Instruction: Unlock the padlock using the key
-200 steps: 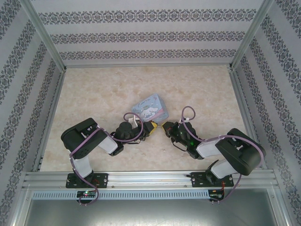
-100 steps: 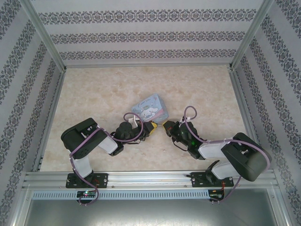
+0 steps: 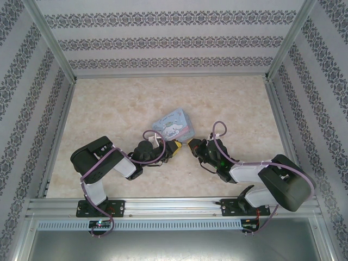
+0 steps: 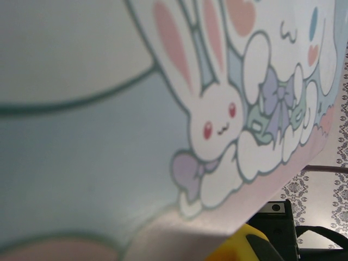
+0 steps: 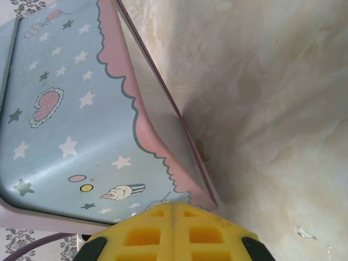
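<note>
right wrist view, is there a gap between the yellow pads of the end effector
No, the yellow pads of the right end effector meet along a thin seam, just below the cartoon tin.

pale blue cartoon tin (image 3: pixel 175 125) | on marble tabletop (image 3: pixel 119 103) | patterned walls (image 3: pixel 163 41) around

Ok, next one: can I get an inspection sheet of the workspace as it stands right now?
surface: beige marbled tabletop, bare around the tin
job's things: small shiny piece between the gripper tips, likely the key or padlock
clutter: pale blue rectangular cartoon tin, just beyond both grippers
grippers: left gripper shut; right gripper shut, yellow pads pressed together; tips face each other near the tin
cables: purple cables looped along both arms
surroundings: patterned wallpaper walls, aluminium frame
</note>
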